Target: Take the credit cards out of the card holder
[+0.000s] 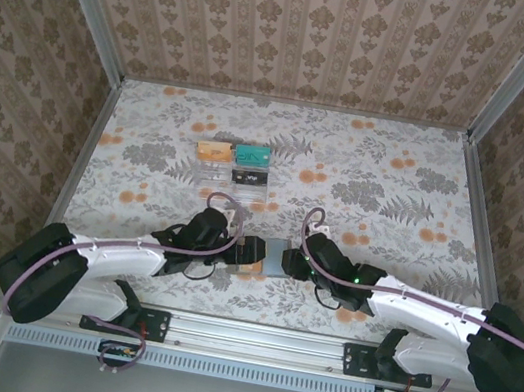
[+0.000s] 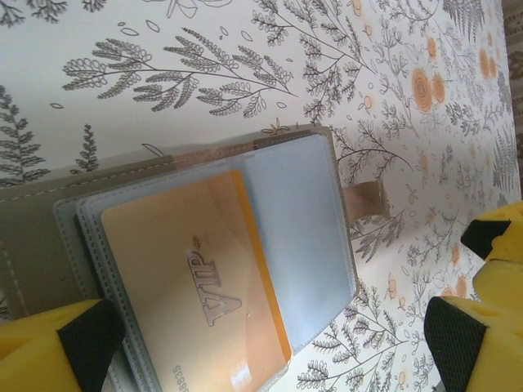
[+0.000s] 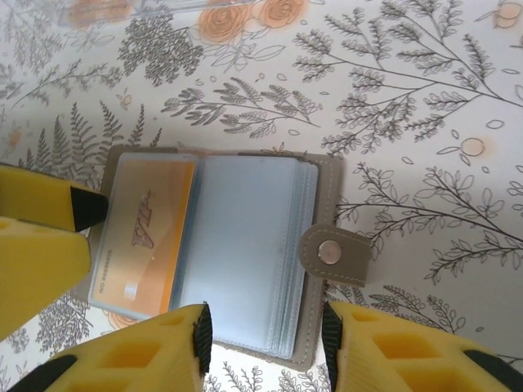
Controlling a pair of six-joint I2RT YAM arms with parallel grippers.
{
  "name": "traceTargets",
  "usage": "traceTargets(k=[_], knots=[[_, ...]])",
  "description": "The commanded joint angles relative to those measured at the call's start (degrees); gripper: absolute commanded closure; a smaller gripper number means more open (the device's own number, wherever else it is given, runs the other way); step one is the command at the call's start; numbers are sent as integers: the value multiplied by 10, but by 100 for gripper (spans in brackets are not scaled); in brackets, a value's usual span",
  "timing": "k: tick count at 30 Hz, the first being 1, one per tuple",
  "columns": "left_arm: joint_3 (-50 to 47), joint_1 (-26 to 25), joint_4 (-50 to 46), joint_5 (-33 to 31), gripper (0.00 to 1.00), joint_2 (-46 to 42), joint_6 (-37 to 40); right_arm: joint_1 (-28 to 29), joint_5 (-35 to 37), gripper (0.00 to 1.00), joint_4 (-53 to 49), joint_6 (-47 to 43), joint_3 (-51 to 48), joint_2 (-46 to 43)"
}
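Note:
The card holder (image 1: 274,257) lies open on the flowered table between the two arms. It is grey-brown with clear sleeves (image 3: 245,245) and a snap tab (image 3: 331,253). One of the credit cards (image 2: 188,286), orange with "VIP" on it, sits inside the left sleeve (image 3: 147,237). My left gripper (image 2: 270,347) is wide open and low over the card's end of the holder. One of its fingers (image 3: 49,204) is at the holder's left edge. My right gripper (image 3: 263,339) hovers open over the right half's near edge, with nothing pinched between its pads.
A clear acrylic stand (image 1: 232,162) with orange and teal cards is at the back, left of the middle. Patterned walls enclose the table on three sides. Both arms (image 1: 129,259) (image 1: 415,309) reach in from the near rail.

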Motion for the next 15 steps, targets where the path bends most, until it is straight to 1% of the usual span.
traceTargets(k=[1, 3, 4, 5, 6, 8, 12, 13, 15], knots=[[-10, 21, -35, -15, 6, -44, 4, -2, -47, 63, 16, -12, 25, 22], [-15, 36, -66, -17, 16, -66, 6, -3, -68, 66, 33, -11, 33, 41], [-19, 41, -75, -17, 23, -75, 8, -3, -78, 69, 42, -10, 37, 52], [-22, 44, -82, -19, 28, -82, 8, -3, -87, 71, 47, -9, 43, 61], [-27, 46, -87, -23, 31, -88, 7, -3, -98, 71, 53, -8, 49, 73], [-31, 47, -92, -26, 43, -91, 7, -3, -119, 72, 69, -8, 58, 94], [-32, 47, -93, -27, 74, -73, 12, -9, -132, 75, 84, 6, 72, 134], [-31, 47, -88, -26, 87, -63, 13, -12, -139, 76, 89, 9, 73, 142], [-30, 48, -75, -20, 97, -44, 13, -21, -154, 77, 101, 18, 74, 155]])
